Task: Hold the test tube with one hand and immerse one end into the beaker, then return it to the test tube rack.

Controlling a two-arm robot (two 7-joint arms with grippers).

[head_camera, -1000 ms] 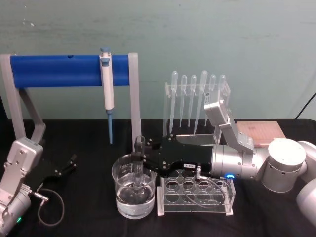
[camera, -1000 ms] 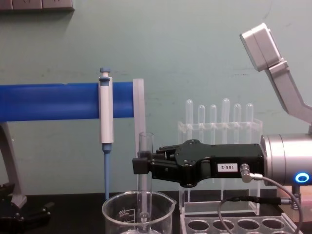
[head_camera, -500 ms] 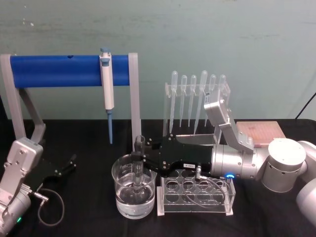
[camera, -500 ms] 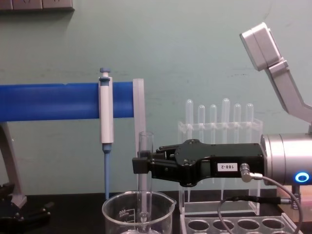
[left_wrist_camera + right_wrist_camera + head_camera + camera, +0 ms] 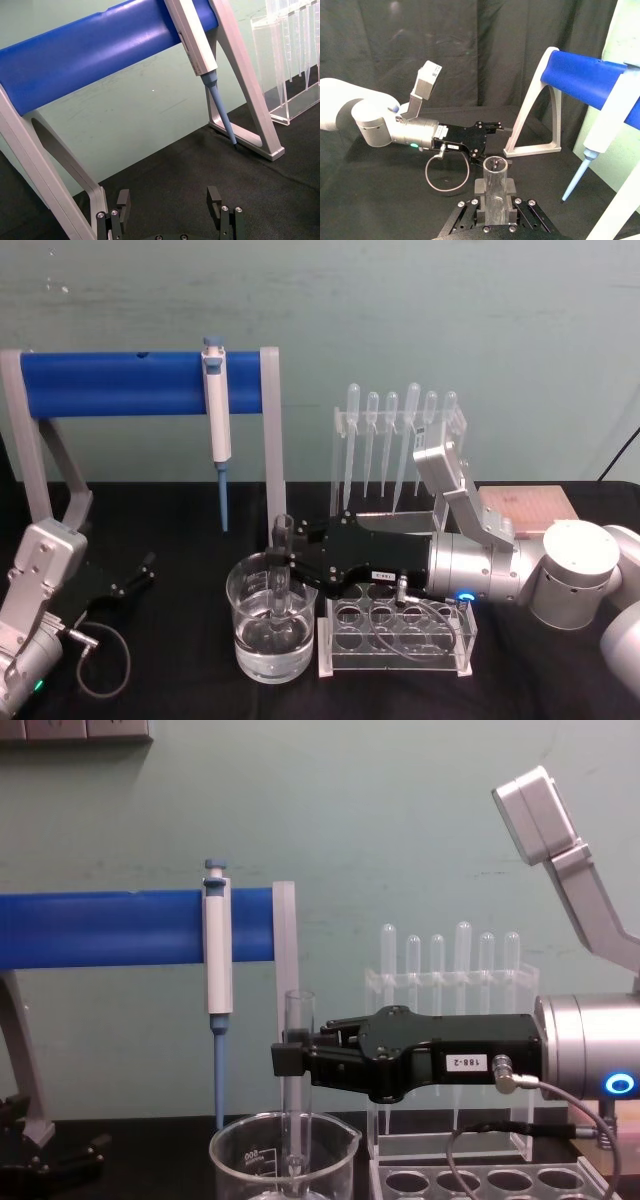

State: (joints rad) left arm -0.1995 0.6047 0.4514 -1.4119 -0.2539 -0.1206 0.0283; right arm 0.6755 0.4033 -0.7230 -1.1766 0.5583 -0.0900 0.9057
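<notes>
Black table (image 5: 170, 530) | right pincer (image 5: 281, 564) clamps test tube (image 5: 283, 530) | head view: beaker (image 5: 262, 645) water

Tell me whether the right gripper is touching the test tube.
Touching. The right wrist view shows the right gripper shut on the test tube, with a finger pressed against the glass on each side and no gap.

The tube (image 5: 282, 532) and beaker (image 5: 248, 638) are clear, glossy glass. The rack (image 5: 395, 661) looks like clear, smooth plastic. The right gripper (image 5: 283, 563) is matt black, its wrist (image 5: 470, 568) smooth silver metal. The table cloth (image 5: 180, 540) is matt black.
</notes>
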